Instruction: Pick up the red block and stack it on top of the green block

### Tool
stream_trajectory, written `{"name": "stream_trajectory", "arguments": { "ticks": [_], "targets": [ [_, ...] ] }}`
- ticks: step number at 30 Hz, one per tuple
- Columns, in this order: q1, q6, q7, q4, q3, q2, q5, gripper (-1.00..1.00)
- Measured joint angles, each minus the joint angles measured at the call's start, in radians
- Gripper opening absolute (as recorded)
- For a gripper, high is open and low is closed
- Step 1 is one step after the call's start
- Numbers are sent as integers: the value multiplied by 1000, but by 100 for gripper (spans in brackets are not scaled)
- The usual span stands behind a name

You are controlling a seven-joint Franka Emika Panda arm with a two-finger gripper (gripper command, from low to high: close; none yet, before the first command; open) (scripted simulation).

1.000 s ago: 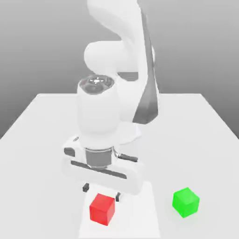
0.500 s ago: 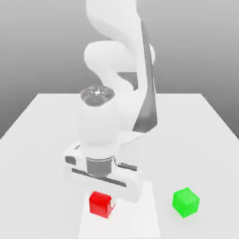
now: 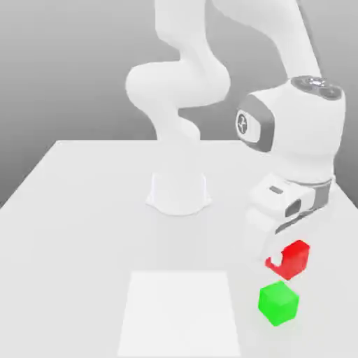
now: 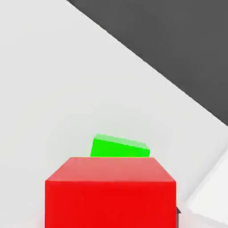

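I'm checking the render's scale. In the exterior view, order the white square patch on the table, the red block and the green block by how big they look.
1. White square patch, largest by far.
2. Green block and red block: alike; the red one is partly hidden by the hand and lifted, so no ranking.

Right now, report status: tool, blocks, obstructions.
Tool shut on red block, lifted off table. Red block just above green block, apart, not yet stacked. Nothing between them.
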Motion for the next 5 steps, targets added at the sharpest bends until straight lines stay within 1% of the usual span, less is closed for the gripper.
{"name": "stream_trajectory", "arguments": {
  "ticks": [2,3,5],
  "targets": [
    [10,66,19,3,-16,71,-30,-100],
    [14,84,24,4,-21,89,-37,100],
    [14,84,24,4,-21,89,-37,100]
  ]
}}
